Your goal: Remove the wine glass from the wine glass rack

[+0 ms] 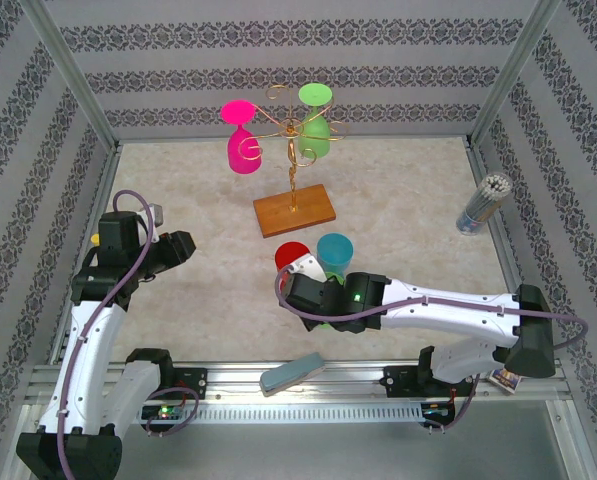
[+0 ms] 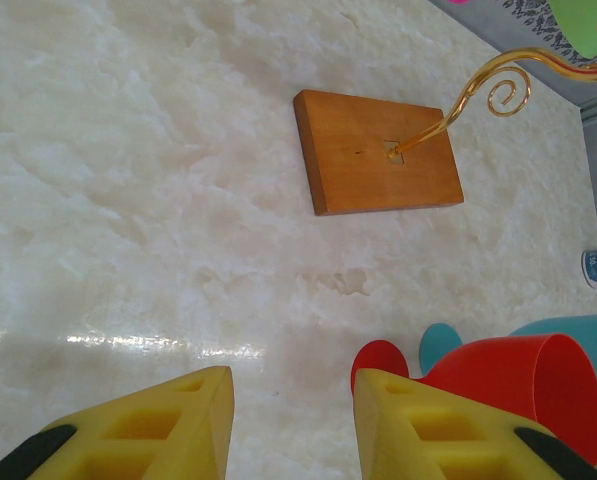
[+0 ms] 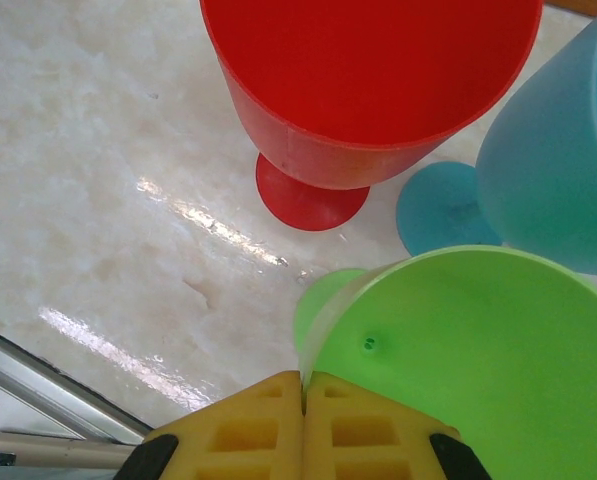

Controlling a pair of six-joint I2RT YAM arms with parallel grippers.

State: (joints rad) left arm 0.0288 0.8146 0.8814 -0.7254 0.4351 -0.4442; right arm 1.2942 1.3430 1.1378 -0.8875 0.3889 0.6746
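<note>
On the marbled table [image 1: 398,200], left pincer [image 2: 290,375] gapes empty; right pincer [image 3: 304,378] is closed on the rim of a green glass [image 3: 468,360].

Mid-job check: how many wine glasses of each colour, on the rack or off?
Pink: 1, pink glass on the wine glass rack
Green: 2, hanging green glass, standing green glass
Red: 1, red glass
Blue: 1, blue glass
Total: 5

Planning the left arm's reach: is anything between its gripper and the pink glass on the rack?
Nothing visible: bare table lies between the left gripper and the pink glass; the red glass stands aside.
</note>
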